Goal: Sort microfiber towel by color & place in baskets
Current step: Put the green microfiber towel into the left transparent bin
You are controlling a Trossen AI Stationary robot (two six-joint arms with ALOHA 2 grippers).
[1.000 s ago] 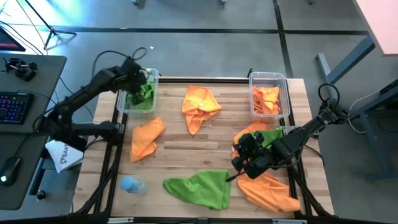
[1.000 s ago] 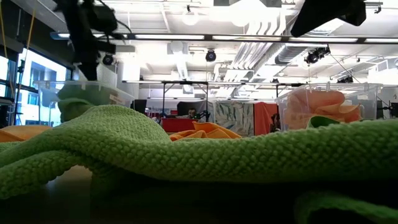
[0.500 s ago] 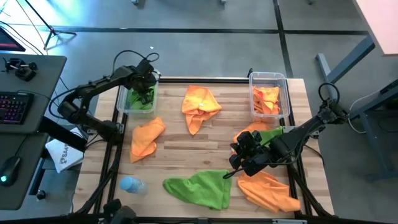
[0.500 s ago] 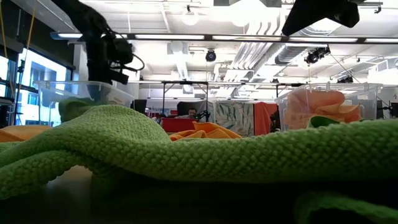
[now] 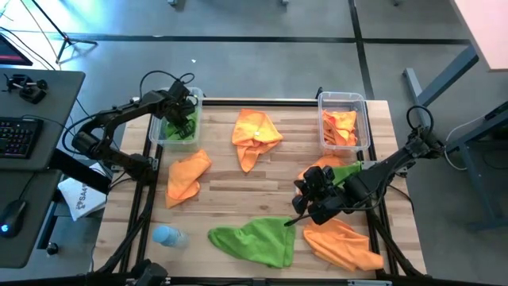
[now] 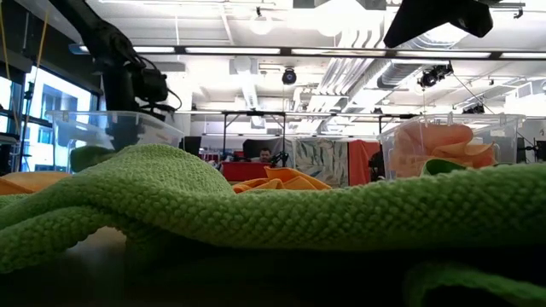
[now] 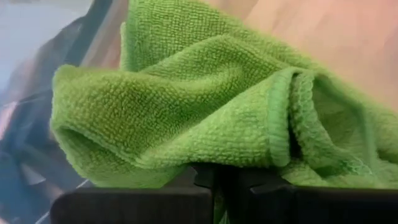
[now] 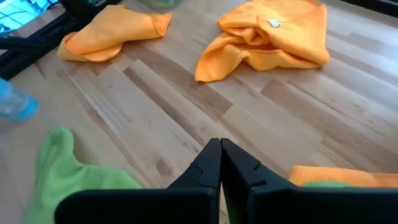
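Towels are lying all over the table, so going left to right: my left gripper (image 5: 184,111) is sitting down in the left basket (image 5: 155,137), fingers pinched together on the green towel (image 7: 205,112) bunched in there. Greens seem to be going in this tub, so I'm guessing I'm about to let go. Next over, an orange towel (image 5: 187,173) is lying just outside that basket, and another orange one (image 5: 255,133) is crumpled at the back middle. A big green towel (image 5: 255,241) is sprawling along the front edge. My right gripper (image 8: 220,163) is hovering over bare wood with its fingers shut on nothing, that green towel just beside it on one side, orange cloth (image 5: 343,245) on the other. The right basket (image 5: 363,102) is holding only orange.
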